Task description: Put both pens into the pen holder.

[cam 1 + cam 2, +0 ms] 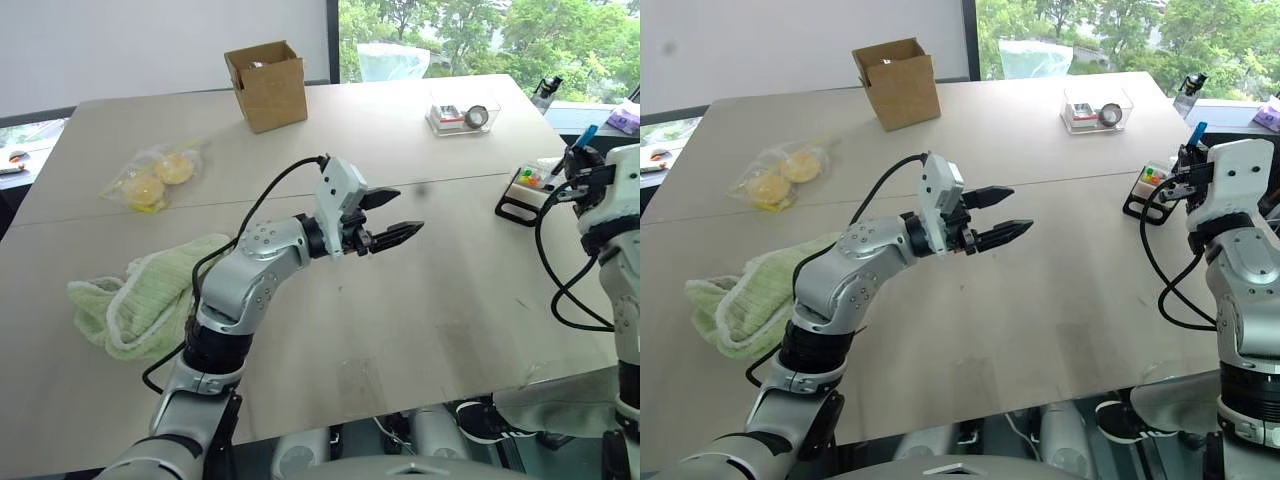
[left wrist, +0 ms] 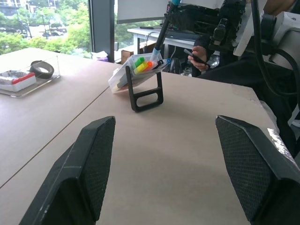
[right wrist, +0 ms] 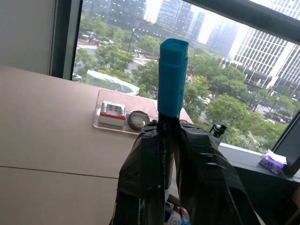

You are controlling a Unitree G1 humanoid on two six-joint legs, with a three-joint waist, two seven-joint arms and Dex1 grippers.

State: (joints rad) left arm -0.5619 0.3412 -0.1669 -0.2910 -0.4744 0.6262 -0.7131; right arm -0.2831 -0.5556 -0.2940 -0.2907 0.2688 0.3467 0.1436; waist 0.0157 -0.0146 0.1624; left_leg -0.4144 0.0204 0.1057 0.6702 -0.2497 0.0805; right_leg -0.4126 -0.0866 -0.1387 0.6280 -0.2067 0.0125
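— Where's the thin black-barrelled pen with light blue ends?

— Clenched upright in the right jaws, its blue cap poking out above them, the low black-framed pen holder with a whitish clear body just below and beside them, near the tabletop edge.

— And the pink-ended one?

— I can't make it out; coloured bits in the holder are too small to tell.

— How should the drop go?

— I'd line the lower tip over the holder's open top, sink it in, then release.

— Left jaws?

— Released wide, empty, mid-tabletop, the holder well ahead of them.
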